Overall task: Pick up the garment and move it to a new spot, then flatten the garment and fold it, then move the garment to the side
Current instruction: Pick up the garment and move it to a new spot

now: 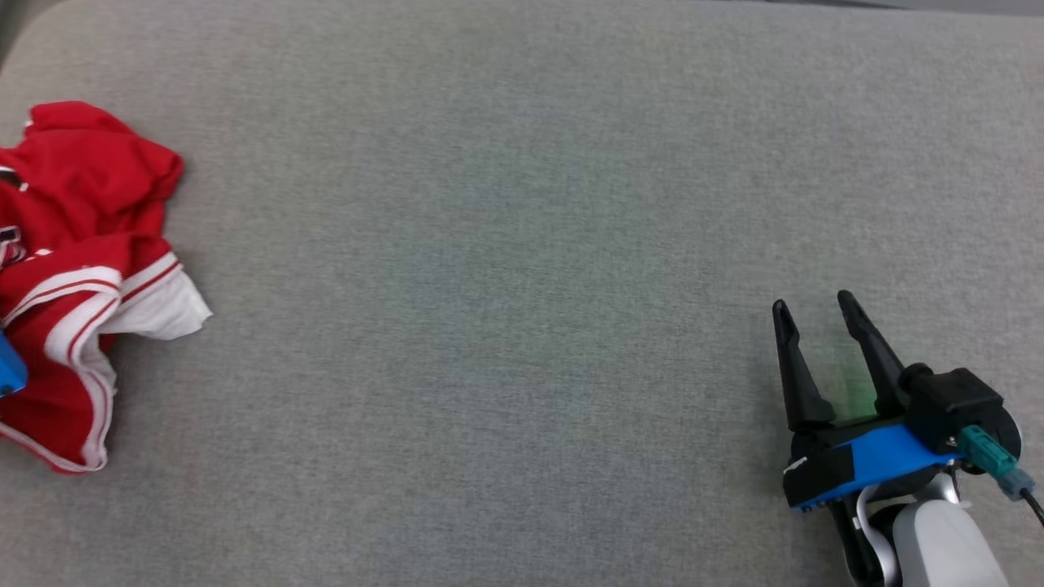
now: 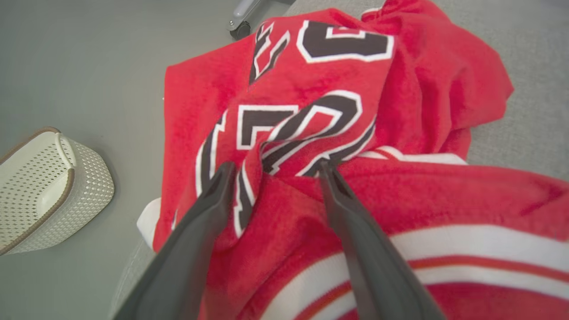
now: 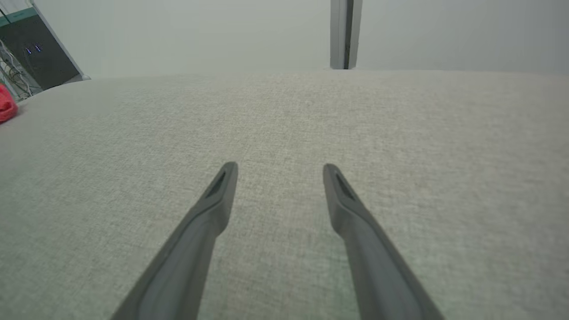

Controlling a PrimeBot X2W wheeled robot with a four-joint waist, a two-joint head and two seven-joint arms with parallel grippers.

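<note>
**Figure. Opening step: grasping the garment.**

Head view: a crumpled red basketball-style jersey (image 1: 81,244) with white and red striped trim lies at the far left of the frame, on a broad grey upholstered surface (image 1: 522,244). Part of it is cut off by the left edge. The right gripper (image 1: 813,302) sits at the lower right of the frame, well apart from the jersey. Its two dark fingers are spread and nothing lies between them. The right wrist view agrees: the fingers stand apart over bare grey cloth, with a scrap of red at that frame's far left edge.

Left wrist view: the left gripper (image 2: 275,166) is poised over the jersey with its fingers parted. A raised fold bearing black, white-edged numerals (image 2: 306,124) stands between the tips. The tips lie at the cloth, but whether they press into it cannot be told. Nothing is clamped yet. At the left of this frame the jersey's edge appears to hang over the rim of the surface. Beyond it, on the floor, are a white perforated basket (image 2: 49,186) at centre left and a caster (image 2: 240,22) at the top.

Judged stage: the first step, picking up the garment, is in hand. Relocating, flattening, folding and setting aside are all not yet done.

Next move: the left fingers would need to close on the raised fold, taking enough layers that the slack cloth does not slip. The left arm could then lift and carry the jersey toward the open middle of the surface, where the right gripper can reach it for spreading.
</note>
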